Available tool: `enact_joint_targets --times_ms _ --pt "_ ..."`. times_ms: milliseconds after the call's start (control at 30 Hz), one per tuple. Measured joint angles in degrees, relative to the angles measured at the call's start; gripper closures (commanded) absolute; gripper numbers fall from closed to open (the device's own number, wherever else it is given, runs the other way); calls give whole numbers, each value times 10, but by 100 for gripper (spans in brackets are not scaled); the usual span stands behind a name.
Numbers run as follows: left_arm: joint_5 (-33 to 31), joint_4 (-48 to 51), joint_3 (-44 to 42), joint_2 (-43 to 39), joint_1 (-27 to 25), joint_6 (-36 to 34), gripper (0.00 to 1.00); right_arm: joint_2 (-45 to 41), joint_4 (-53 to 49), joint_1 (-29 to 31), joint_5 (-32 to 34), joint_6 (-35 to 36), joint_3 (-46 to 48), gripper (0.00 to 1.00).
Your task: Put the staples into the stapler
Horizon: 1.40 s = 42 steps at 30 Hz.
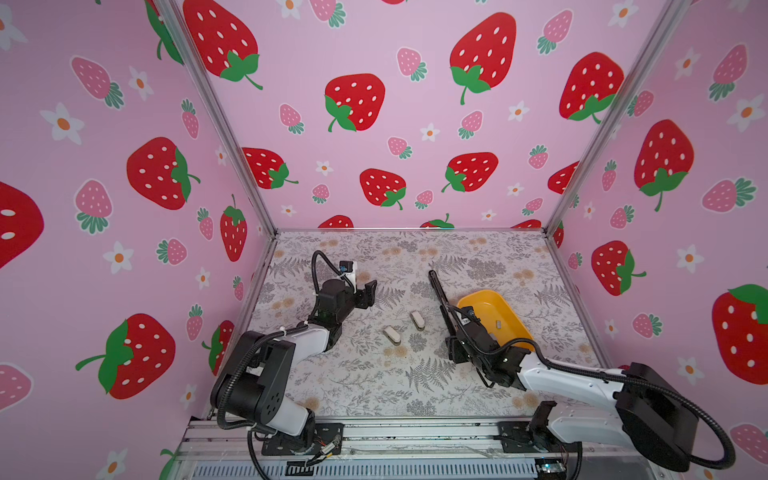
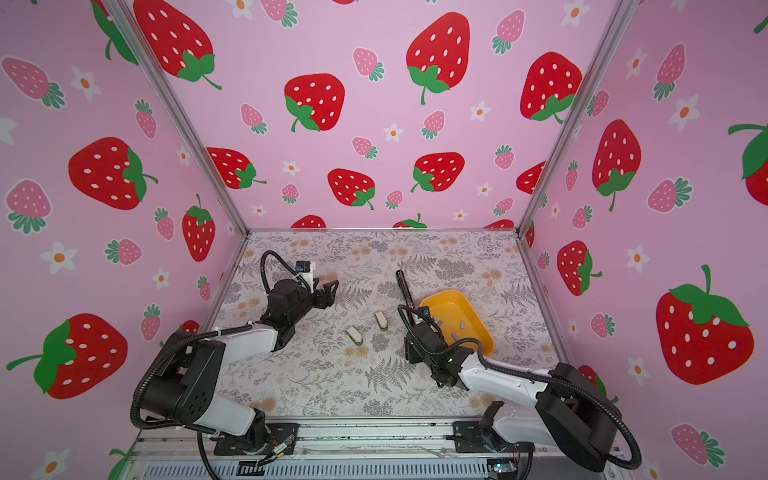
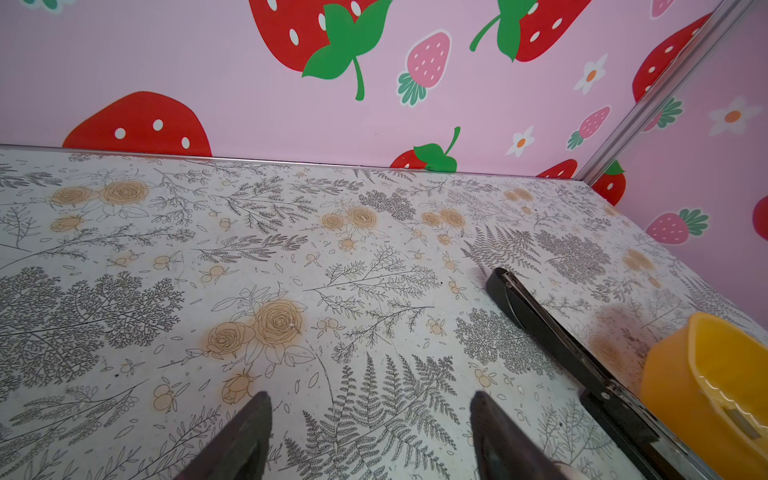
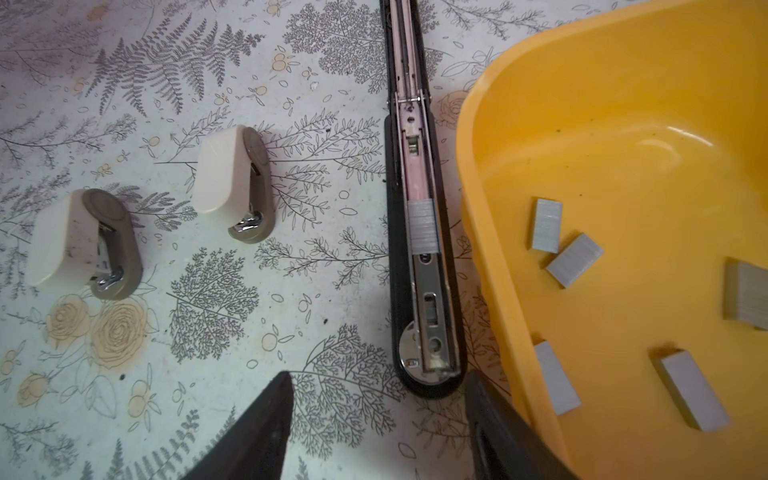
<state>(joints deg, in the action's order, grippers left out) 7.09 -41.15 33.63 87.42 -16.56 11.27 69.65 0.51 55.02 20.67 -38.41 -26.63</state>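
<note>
"What's in the black stapler (image 4: 434, 286)?"
"One strip of staples (image 4: 424, 226), lying in its opened channel. More strips (image 4: 575, 259) sit in the yellow tray (image 4: 519, 104) just beside it."
"Who's holding what?"
"The right gripper (image 4: 378, 376) hangs above the stapler's end, spread wide, empty; the left gripper (image 3: 370, 397) likewise, above the table (image 3: 124, 249)."

Left arm (image 1: 309, 338) & right arm (image 1: 573, 382): white shells w/ black joints & bases. Black ribbed cables (image 1: 313, 270) loop along each. Fingers (image 3: 241, 436) are matte black, tapered.
</note>
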Motion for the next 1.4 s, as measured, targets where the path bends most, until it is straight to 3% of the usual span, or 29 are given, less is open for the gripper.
enact_joint_targets --times_ms 300,500,667,867,1067,1400 --pt "-5 25 9 1 -35 -24 23 -1 -7 0 15 -2 9 22" --pt "4 47 43 9 -51 -29 23 50 2 0 29 14 1 22" --pt "16 81 99 42 -64 -23 23 90 16 0 39 26 -19 34" --pt "26 137 175 102 -66 6 24 133 32 -4 59 39 -53 58" --pt "41 192 230 150 -66 32 24 155 47 -4 66 51 -68 75" --pt "102 253 351 249 -85 100 24 156 97 -4 43 51 -58 87"
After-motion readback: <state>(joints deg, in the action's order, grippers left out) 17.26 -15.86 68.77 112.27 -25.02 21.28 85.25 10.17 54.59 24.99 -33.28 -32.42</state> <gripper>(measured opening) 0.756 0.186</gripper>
